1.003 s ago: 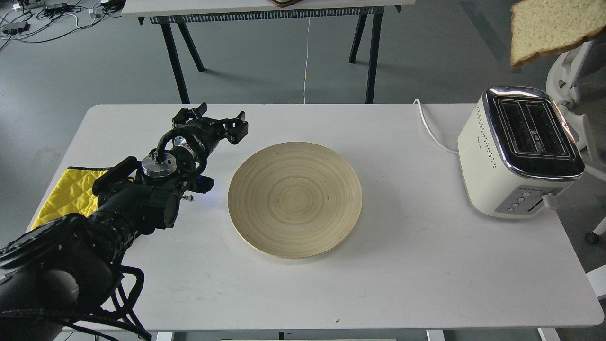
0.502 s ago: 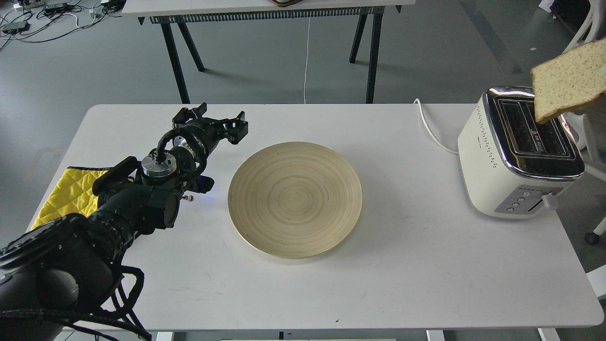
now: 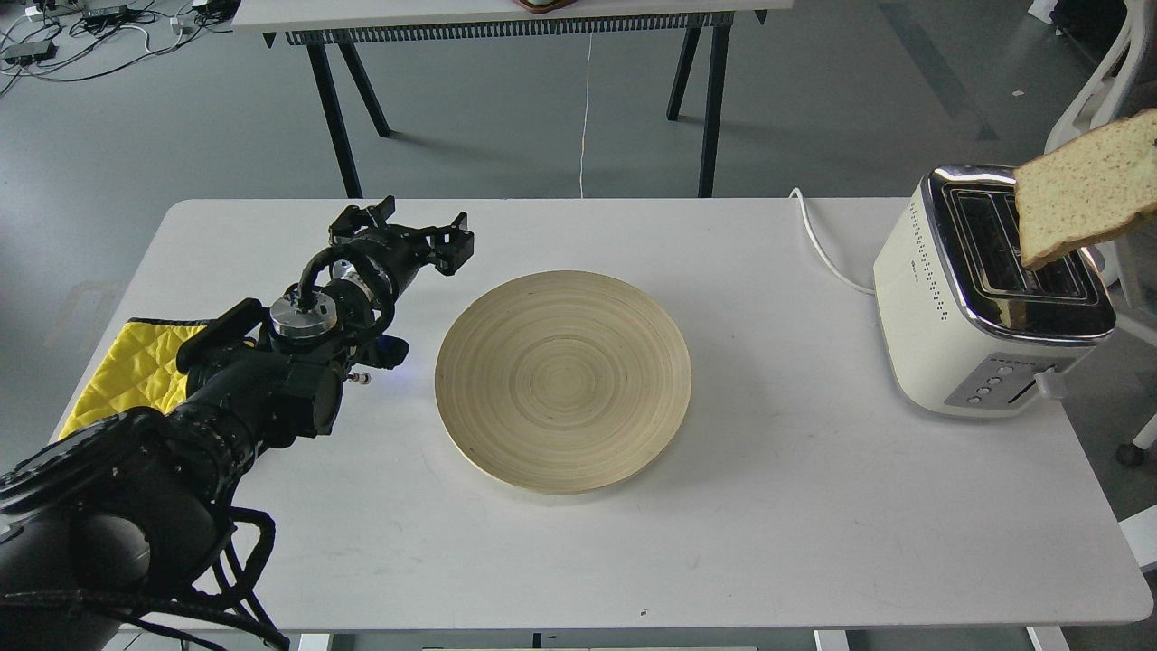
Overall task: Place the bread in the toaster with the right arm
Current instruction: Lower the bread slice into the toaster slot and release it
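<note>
The bread (image 3: 1085, 194), a pale tan slice with brown crust, hangs tilted at the right edge of the head view. Its lower corner is just over the far slot of the toaster (image 3: 981, 298). The toaster is cream-white with a chrome top and stands at the table's right end. My right arm and gripper are outside the view, so what holds the bread is hidden. My left gripper (image 3: 407, 237) is open and empty, resting over the table left of the plate.
A round bamboo plate (image 3: 562, 380) lies mid-table with nothing on it. A yellow cloth (image 3: 126, 366) lies at the left edge under my left arm. The toaster's white cord (image 3: 818, 244) runs off the back edge. A white chair (image 3: 1098, 99) stands behind the toaster.
The bread has come down from the top right corner to just above the toaster's slots, and tilted more upright. The left arm has not moved.
</note>
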Available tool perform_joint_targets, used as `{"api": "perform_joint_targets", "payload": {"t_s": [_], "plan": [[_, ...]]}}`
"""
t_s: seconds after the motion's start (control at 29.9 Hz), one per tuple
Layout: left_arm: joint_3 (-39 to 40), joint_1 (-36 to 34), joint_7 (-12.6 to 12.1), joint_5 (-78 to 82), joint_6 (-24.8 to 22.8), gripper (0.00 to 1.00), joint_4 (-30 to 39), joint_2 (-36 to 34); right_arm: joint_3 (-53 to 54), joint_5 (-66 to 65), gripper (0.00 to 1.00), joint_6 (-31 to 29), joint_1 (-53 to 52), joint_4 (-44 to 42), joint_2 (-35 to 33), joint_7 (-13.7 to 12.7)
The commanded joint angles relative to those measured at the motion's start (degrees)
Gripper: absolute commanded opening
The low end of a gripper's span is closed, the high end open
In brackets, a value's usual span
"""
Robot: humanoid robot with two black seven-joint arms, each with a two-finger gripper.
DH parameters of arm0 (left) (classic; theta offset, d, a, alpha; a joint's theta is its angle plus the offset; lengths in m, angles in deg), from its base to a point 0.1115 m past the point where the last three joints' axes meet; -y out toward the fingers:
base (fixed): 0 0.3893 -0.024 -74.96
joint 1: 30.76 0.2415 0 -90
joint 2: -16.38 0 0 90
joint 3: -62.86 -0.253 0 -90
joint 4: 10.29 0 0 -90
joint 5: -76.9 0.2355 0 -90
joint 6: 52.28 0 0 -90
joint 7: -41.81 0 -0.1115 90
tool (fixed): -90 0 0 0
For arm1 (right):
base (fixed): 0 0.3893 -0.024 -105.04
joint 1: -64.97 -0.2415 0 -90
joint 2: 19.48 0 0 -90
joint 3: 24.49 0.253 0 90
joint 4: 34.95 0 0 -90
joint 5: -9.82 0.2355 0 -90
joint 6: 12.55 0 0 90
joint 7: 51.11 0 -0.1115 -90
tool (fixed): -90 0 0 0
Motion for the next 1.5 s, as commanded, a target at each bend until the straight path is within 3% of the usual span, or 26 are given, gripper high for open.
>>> {"api": "perform_joint_targets", "payload": {"t_s": [0.0, 1.27, 1.4, 1.47], "plan": [[0.00, 0.00, 0.00, 0.01, 0.00, 1.00, 0.00, 0.00, -0.05, 0.13, 0.01, 0.84, 0.60, 0.00, 0.97, -0.06], [0.00, 0.00, 0.00, 0.01, 0.00, 1.00, 0.00, 0.00, 0.38, 0.57, 0.01, 2.51, 4.55, -0.09, 5.19, -0.85], [0.00, 0.00, 0.00, 0.01, 0.00, 1.00, 0.00, 0.00, 0.56, 1.44, 0.06, 2.60, 4.73, -0.17, 6.33, -0.85], [0.00, 0.00, 0.00, 0.01, 0.00, 1.00, 0.00, 0.00, 0.65, 2.58, 0.17, 2.65, 5.17, -0.18, 7.21, -0.85]]}}
